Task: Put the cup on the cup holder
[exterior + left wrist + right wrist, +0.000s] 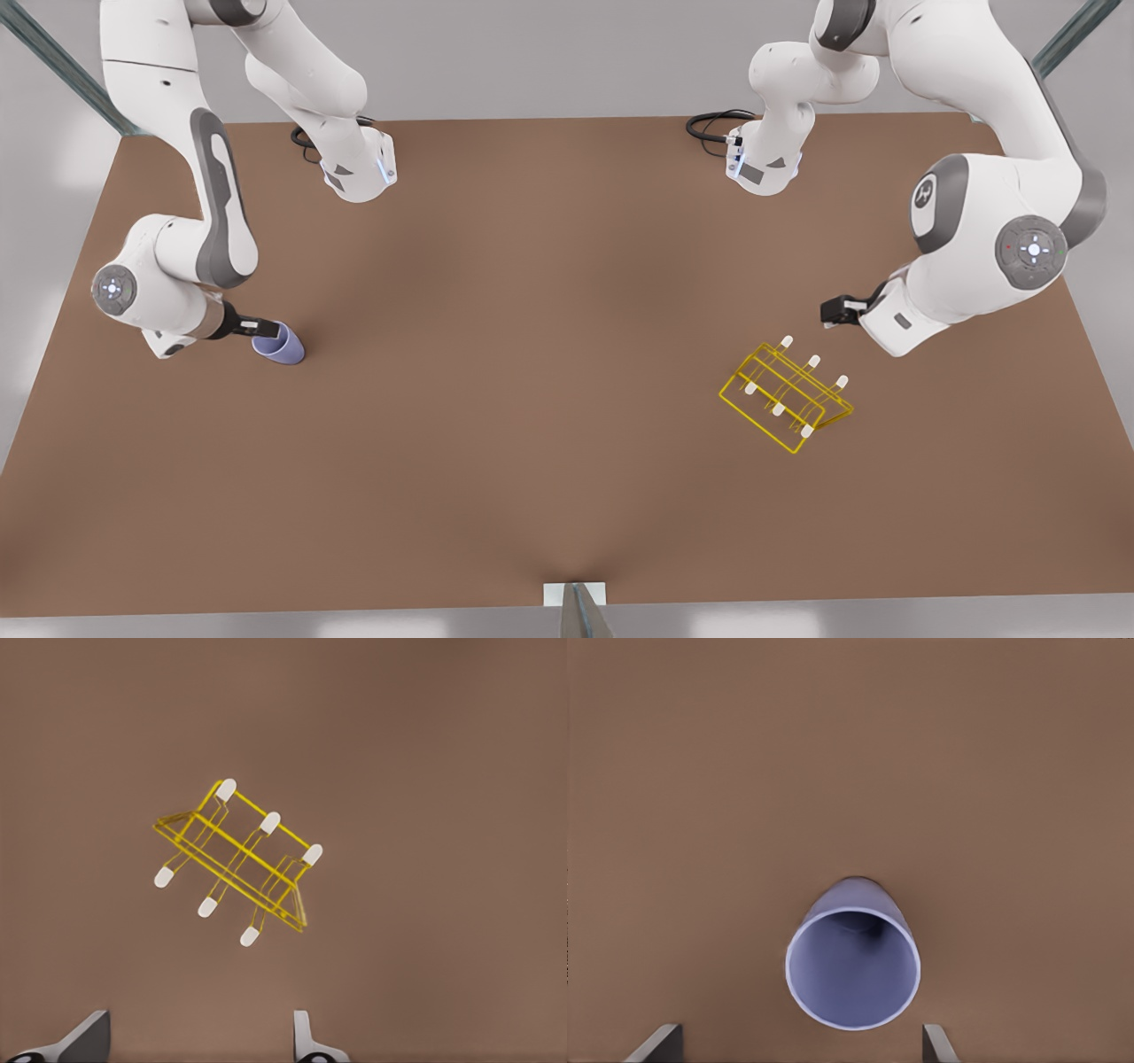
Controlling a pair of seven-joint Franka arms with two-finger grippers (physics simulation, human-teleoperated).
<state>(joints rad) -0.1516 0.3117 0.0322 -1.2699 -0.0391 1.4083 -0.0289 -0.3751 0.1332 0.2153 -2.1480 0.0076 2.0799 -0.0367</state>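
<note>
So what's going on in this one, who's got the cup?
Nobody has it yet. The right gripper, at the front view's left, sits open at the cup, its fingers spread wider than the rim, not closed on it. The cup stands on the table, far from the cup holder, whose pegs are all bare. The left gripper waits open near the cup holder.

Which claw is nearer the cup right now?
Right claw: at the cup, its fingers open on either side of the rim. Left claw hangs across the table, by the cup holder.
</note>
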